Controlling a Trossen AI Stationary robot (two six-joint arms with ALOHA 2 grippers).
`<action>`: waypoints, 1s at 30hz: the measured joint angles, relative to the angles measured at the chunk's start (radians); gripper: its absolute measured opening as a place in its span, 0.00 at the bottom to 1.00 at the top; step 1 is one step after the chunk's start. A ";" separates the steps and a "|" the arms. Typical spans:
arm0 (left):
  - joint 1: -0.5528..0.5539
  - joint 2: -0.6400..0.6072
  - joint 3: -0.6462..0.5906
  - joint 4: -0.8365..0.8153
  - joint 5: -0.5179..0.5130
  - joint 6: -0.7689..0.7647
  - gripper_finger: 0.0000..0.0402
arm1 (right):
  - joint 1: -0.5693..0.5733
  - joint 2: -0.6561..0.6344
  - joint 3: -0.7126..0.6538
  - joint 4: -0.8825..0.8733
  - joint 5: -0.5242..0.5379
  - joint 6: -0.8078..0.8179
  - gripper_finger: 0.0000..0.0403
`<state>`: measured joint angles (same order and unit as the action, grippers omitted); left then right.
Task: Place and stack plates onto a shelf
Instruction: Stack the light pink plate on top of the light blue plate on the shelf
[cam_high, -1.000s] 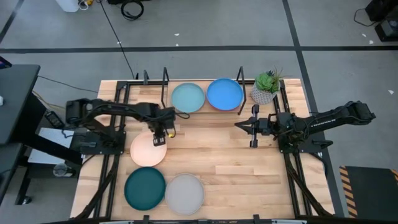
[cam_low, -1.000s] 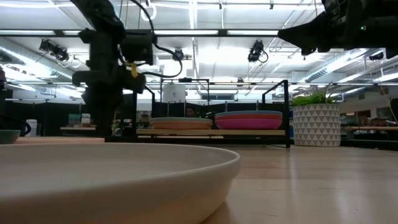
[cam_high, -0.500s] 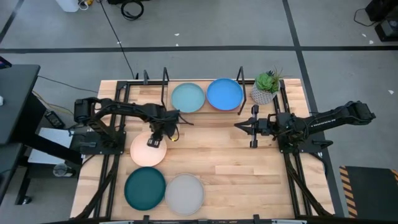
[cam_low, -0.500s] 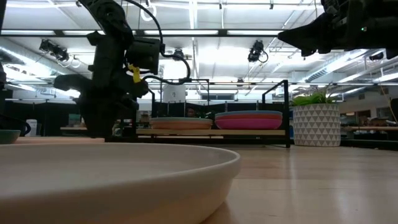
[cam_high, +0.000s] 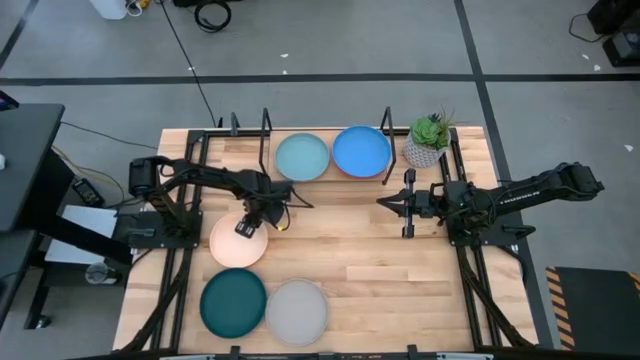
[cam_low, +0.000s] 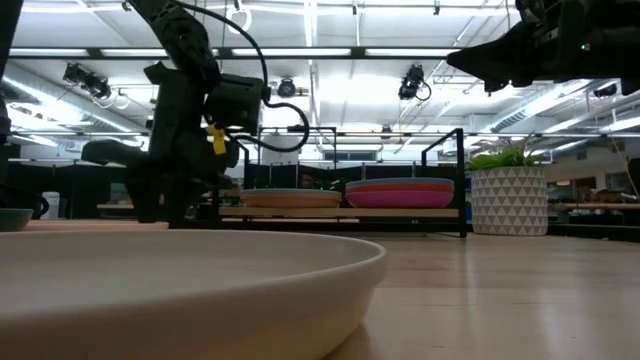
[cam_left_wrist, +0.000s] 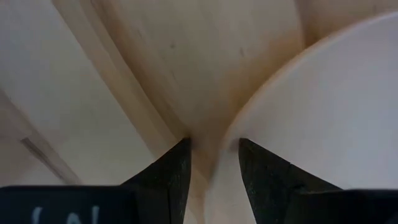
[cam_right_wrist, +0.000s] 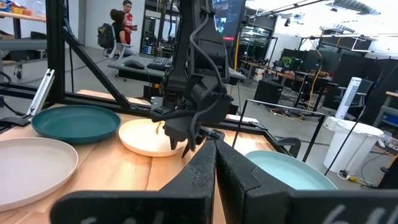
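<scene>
A cream plate (cam_high: 235, 245) lies flat on the table, left of centre. My left gripper (cam_high: 246, 227) is low over its far right rim and open, and the left wrist view shows one finger (cam_left_wrist: 174, 174) outside the rim and the other (cam_left_wrist: 264, 177) inside. My right gripper (cam_high: 407, 205) waits shut above the table right of centre. A dark teal plate (cam_high: 233, 303) and a light grey plate (cam_high: 297, 311) lie by the near edge. On the shelf (cam_high: 265, 135), a pale aqua plate (cam_high: 302, 157) and a bright blue plate (cam_high: 361, 151) top two stacks. My left gripper comes from above, pointing almost straight down, with the cream plate's far right rim (cam_left_wrist: 231, 129) between its open fingers. Whether the fingers touch the rim, I cannot tell. The plate lies flat on the table.
A green plant in a white pot (cam_high: 428, 142) stands at the shelf's right end. The table's middle (cam_high: 340, 240) is bare wood. In the low view, the near rim of a pale plate (cam_low: 200, 290) fills the foreground and hides the left gripper's fingertips.
My left gripper has moved down, from above the cream plate's far edge to its rim, and its wrist has tipped. The plate has stayed where it was.
</scene>
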<state>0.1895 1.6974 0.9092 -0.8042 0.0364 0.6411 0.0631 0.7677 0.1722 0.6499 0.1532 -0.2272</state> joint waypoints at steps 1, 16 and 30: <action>-0.003 0.000 0.000 0.008 -0.004 0.001 0.35 | 0.000 0.000 0.000 0.000 0.000 0.000 0.05; -0.025 0.001 0.001 -0.009 -0.011 0.014 0.10 | 0.000 0.000 0.000 0.000 0.000 0.000 0.05; -0.025 -0.011 0.120 -0.091 -0.090 -0.042 0.04 | 0.000 0.000 0.000 0.000 0.000 0.000 0.05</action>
<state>0.1646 1.6867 1.0291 -0.8950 -0.0540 0.5993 0.0631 0.7677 0.1722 0.6498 0.1535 -0.2276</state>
